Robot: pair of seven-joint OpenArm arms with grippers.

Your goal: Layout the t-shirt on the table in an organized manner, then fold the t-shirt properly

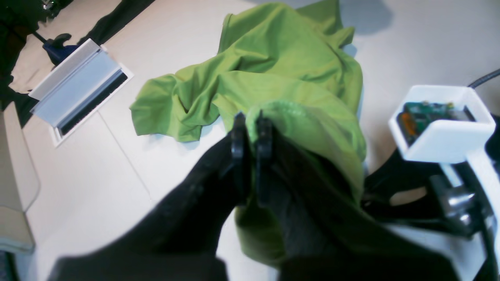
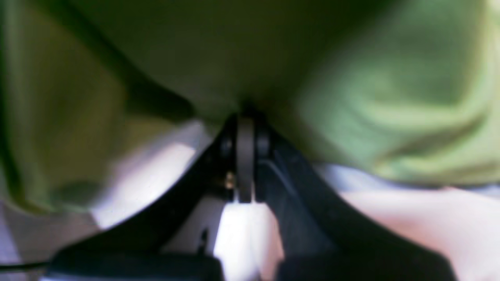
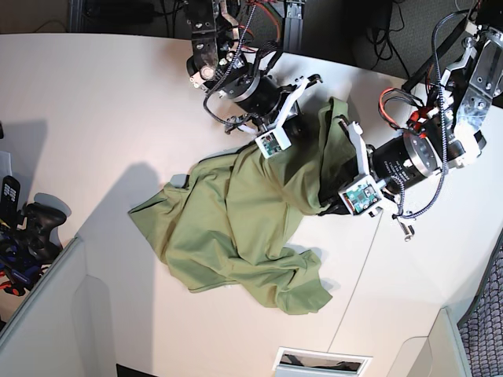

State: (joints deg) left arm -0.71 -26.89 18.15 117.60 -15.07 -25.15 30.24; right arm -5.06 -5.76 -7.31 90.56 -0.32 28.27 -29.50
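While no readable writing appears in any view, the t-shirt (image 3: 236, 228) lies crumpled at centre of the worktop (image 3: 102, 102). Left gripper (image 1: 250, 121) fingers are pinched together on a shirt fold. Right gripper (image 2: 245, 128) fingers are closed against blurred cloth; any grasp there is indiscernible. Only the base view shows the shirt's whole spread.

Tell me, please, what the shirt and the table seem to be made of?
Shirt: looks like a soft knit cloth, perhaps cotton, matte olive green; it drapes in loose folds and bunches where the grippers pinch it.
Table: a hard, smooth white top, perhaps laminate, with a slight sheen; shadows fall clean on it, and a thin seam line crosses it.
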